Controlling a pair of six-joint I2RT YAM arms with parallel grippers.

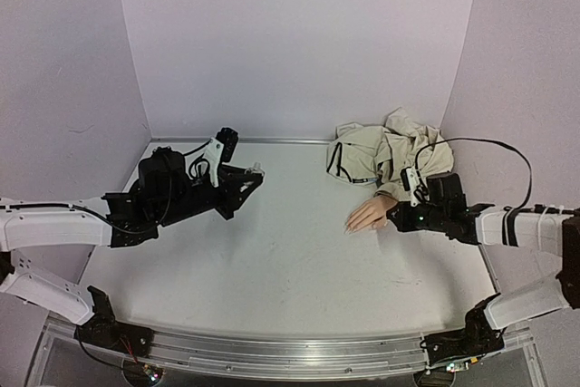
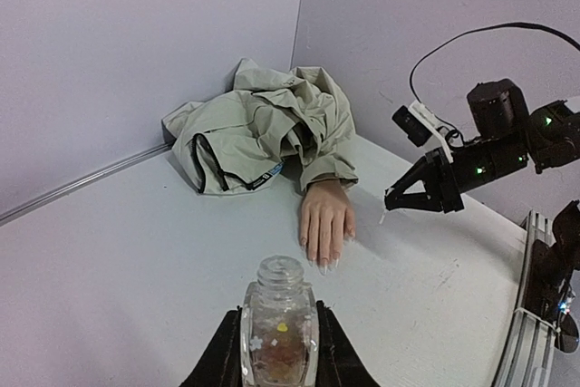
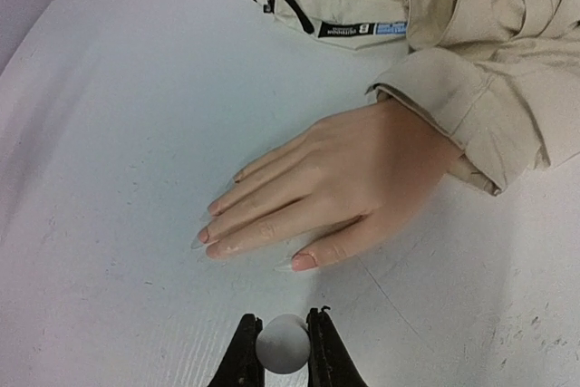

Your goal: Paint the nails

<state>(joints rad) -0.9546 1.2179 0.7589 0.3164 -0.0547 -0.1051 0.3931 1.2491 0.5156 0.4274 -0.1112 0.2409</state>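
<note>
Painting step, I judge — my right gripper (image 2: 399,198) has its jaws pinching a round white cap (image 3: 283,343) (brush presumably beneath) just short of the nails (image 3: 210,240), bottom centre of its wrist view. The left gripper (image 2: 278,351) has its jaws clamping the open bottle (image 2: 278,310). Next — ease down onto one nail.

Left pincer (image 1: 255,175) and right pincer (image 1: 393,217) both clamped tight, pointing toward each other.

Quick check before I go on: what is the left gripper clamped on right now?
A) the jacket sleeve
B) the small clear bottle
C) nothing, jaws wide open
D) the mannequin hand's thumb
B: in the left wrist view the left gripper has its fingers closed on both sides of the small clear bottle, while the mannequin hand and jacket lie apart from it, farther along the table.
</note>
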